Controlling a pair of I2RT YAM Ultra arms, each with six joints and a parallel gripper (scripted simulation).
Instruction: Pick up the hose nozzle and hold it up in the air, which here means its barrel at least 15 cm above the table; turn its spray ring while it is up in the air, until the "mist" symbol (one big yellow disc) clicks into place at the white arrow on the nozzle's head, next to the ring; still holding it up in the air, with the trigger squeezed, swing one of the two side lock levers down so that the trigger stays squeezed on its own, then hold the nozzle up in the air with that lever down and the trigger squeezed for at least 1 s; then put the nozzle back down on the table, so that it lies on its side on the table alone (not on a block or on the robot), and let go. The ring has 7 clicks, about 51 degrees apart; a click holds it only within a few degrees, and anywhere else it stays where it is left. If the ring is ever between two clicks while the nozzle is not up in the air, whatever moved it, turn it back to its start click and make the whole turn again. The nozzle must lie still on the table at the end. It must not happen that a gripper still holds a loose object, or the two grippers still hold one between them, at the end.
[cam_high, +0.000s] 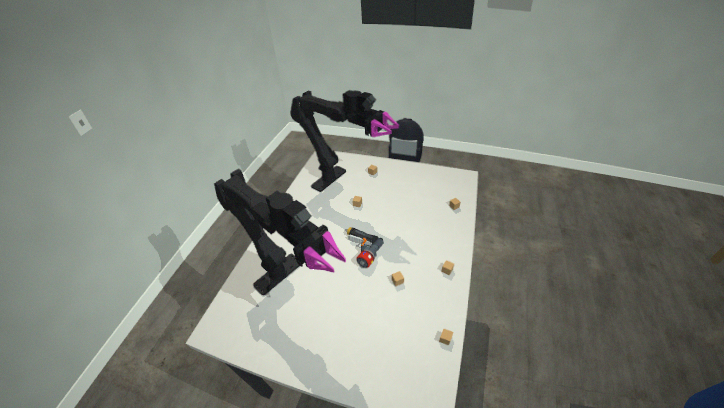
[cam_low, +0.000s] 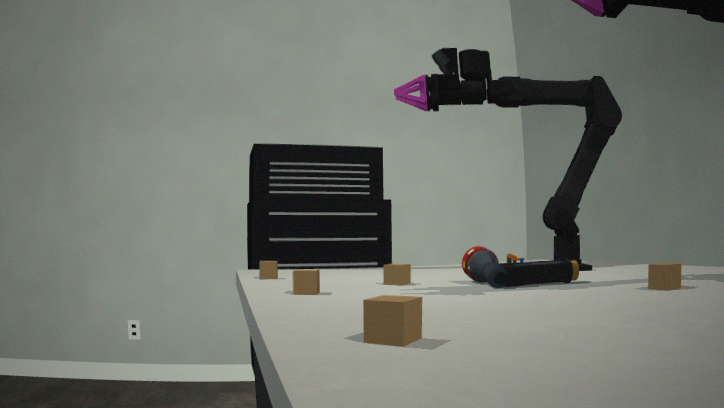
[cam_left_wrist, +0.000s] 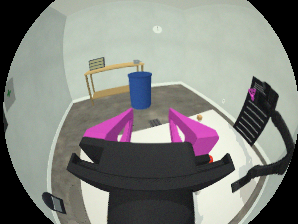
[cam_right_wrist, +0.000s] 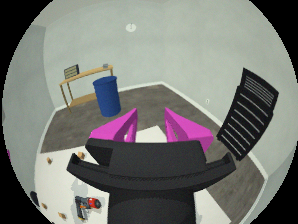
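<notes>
The worktop (cam_high: 324, 324) (cam_low: 557, 344) (cam_left_wrist: 150, 137) (cam_right_wrist: 57, 185) carries both arms, standing along its left side. The left gripper (cam_high: 394, 128) (cam_low: 573, 1) (cam_left_wrist: 151, 109) is at the far end, the right gripper (cam_high: 339, 266) (cam_low: 395, 92) (cam_right_wrist: 151, 108) at the near end. Both are raised and hold nothing; the left stands about half open, the right somewhat narrower.

The hose nozzle (cam_high: 374, 244) (cam_low: 531, 273) (cam_right_wrist: 85, 205) lies on its side near the middle of the worktop, handle pointing left and far, red spray ring (cam_high: 365, 258) (cam_low: 468, 255) (cam_right_wrist: 94, 203) toward the near side. Six wooden blocks (cam_high: 397, 278) (cam_low: 392, 321) lie around it, none touching.

Smallest are the orange and blue parts (cam_high: 364, 241) (cam_low: 514, 256) by the handle, probably trigger and levers; which is which, and the symbol at the arrow, I cannot tell.

The step in hand is the first: the pick-up. The next move calls for one gripper to open wider, come down and close on the handle or body, clear of the ring, leaving the ring, trigger and a side lever within the other's reach. Brushing the ring on the worktop could leave it between clicks, forcing a return to its start.
</notes>
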